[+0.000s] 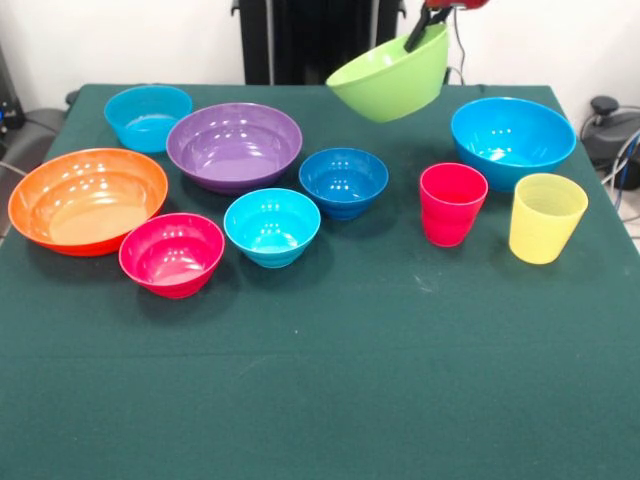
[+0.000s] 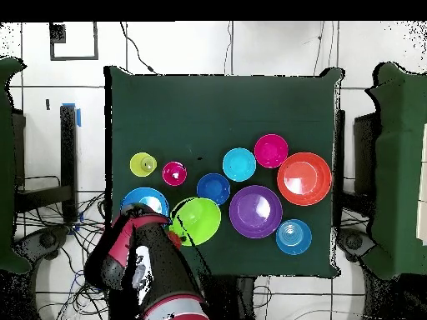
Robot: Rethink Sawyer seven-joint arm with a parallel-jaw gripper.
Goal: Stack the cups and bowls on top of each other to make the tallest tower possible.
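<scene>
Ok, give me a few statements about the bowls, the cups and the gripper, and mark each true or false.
1. The gripper holds the lime green bowl tilted above the table. True.
2. The yellow cup sits inside the red cup. False: they stand side by side, apart.
3. The orange bowl is empty. True.
4. The purple bowl is stacked on another bowl. False: it rests on the table.

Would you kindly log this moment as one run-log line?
gripper: shut on lime green bowl rim | bowl: lifted, tilted, off the table | tower: not started | other bowls and cups: apart on table
</scene>
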